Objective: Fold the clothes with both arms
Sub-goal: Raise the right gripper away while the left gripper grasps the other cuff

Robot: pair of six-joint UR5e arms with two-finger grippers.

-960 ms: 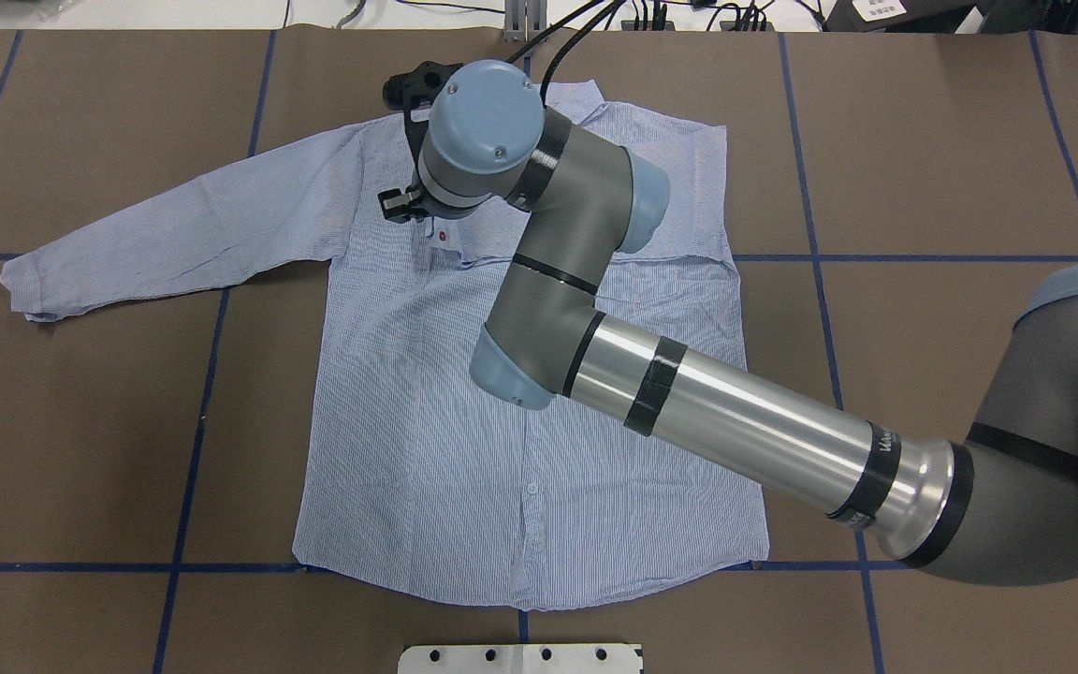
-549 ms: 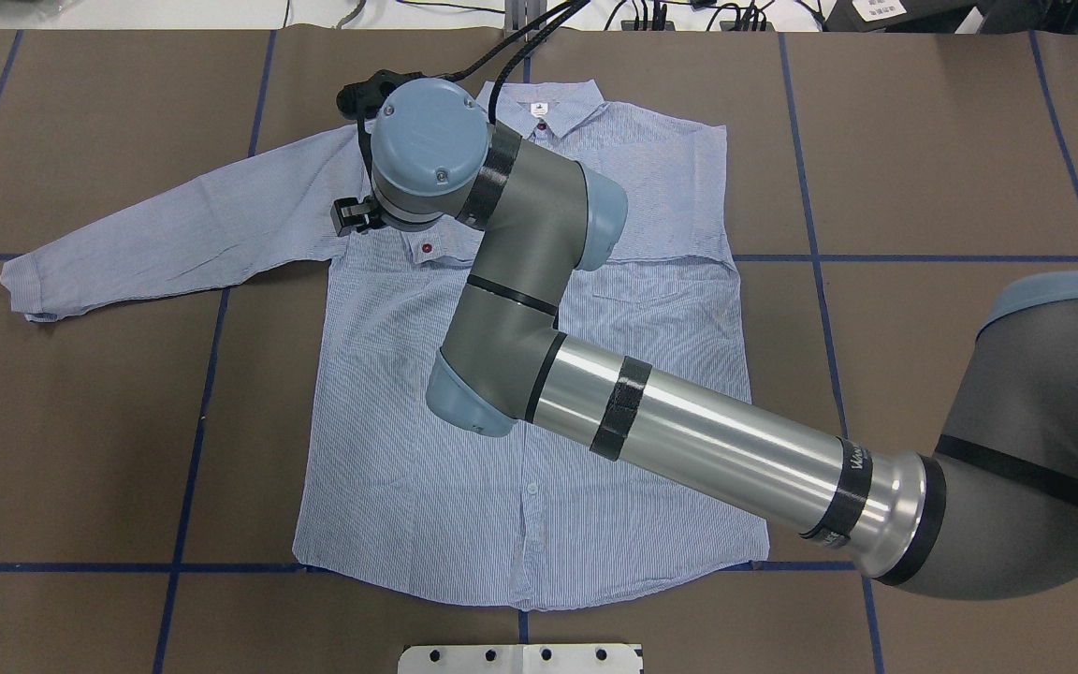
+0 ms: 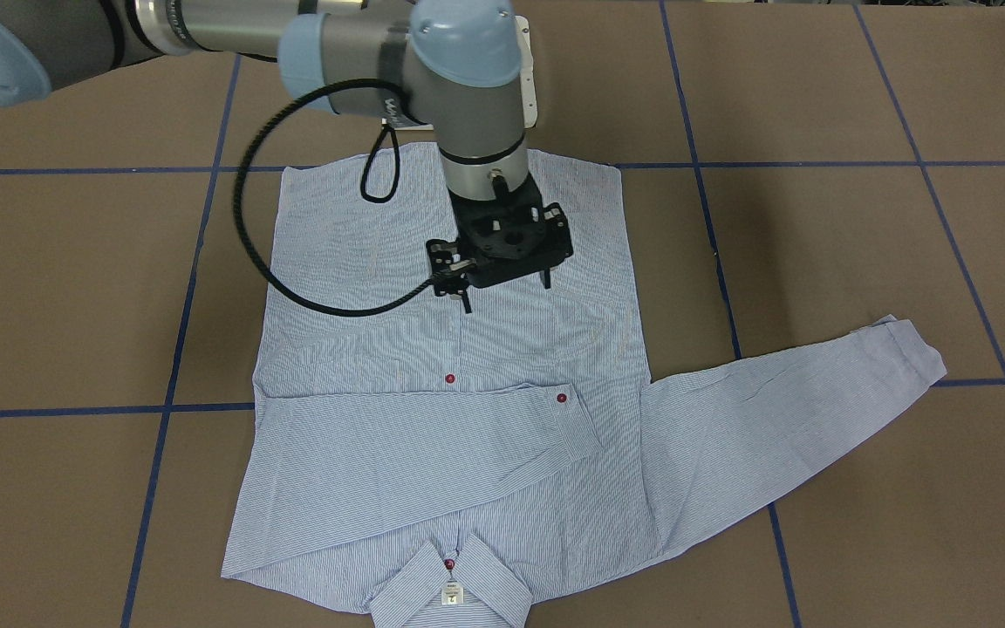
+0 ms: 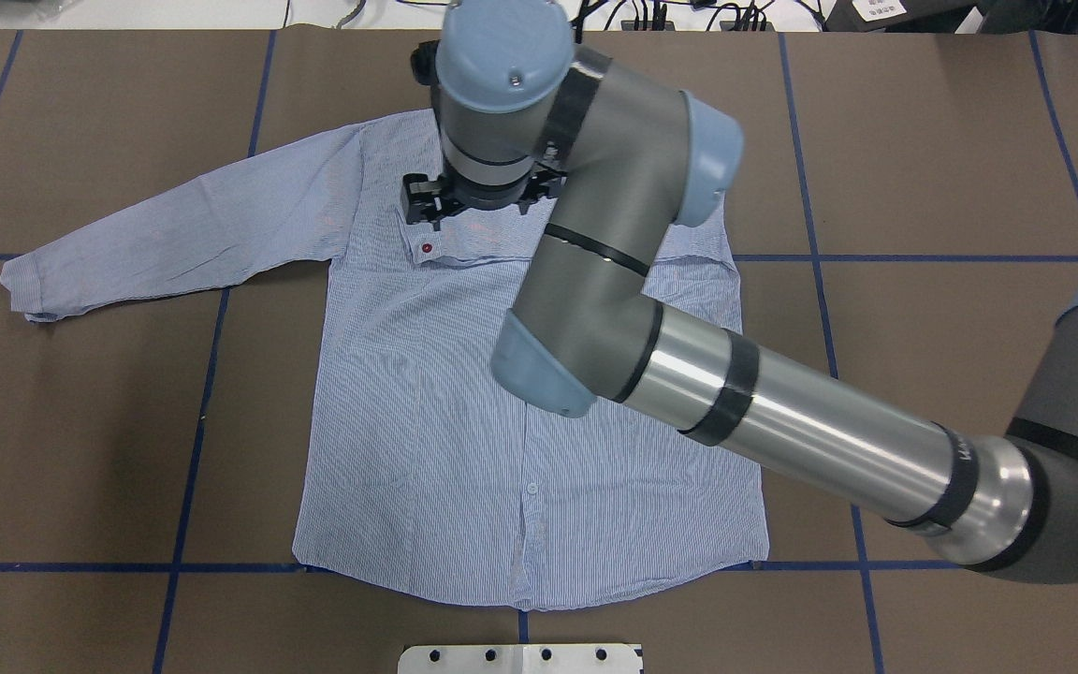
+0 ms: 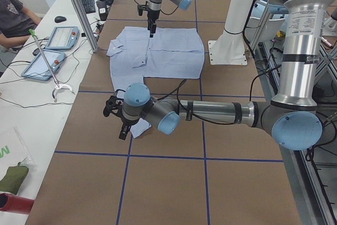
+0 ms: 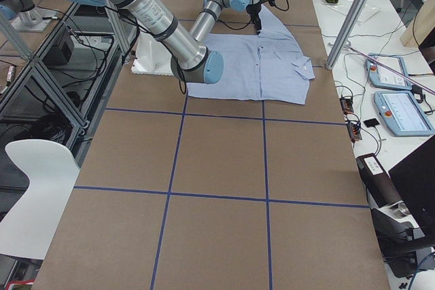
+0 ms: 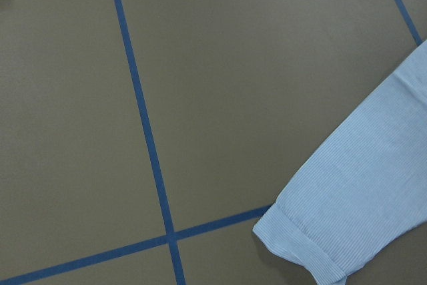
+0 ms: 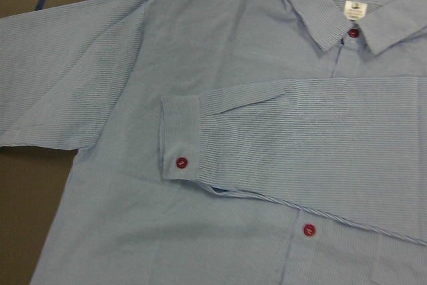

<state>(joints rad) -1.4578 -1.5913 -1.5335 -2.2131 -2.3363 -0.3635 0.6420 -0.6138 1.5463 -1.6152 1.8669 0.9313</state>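
The light blue striped shirt (image 4: 417, 431) lies flat, front up, its collar (image 3: 450, 583) at the far edge from the robot. One sleeve is folded across the chest (image 3: 415, 445), and its red-buttoned cuff (image 4: 427, 248) lies flat. The other sleeve (image 4: 174, 225) stretches out toward the robot's left. My right gripper (image 3: 507, 293) hovers above the shirt's front placket, open, with nothing between its fingers. In the exterior left view my left gripper (image 5: 120, 124) hangs above the outstretched sleeve's cuff (image 7: 300, 245). It is open.
Brown paper with blue tape lines (image 4: 202, 393) covers the table. A black cable loop (image 3: 249, 235) hangs from the right arm over the shirt. The white base plate (image 4: 520, 658) sits at the near edge. A side table with tablets (image 5: 60, 38) and a seated person (image 5: 10, 9) lie beyond the far edge.
The right wrist swung toward the robot's left, then back right and higher over the chest. The folded sleeve's cuff shifted slightly left and now lies flat.
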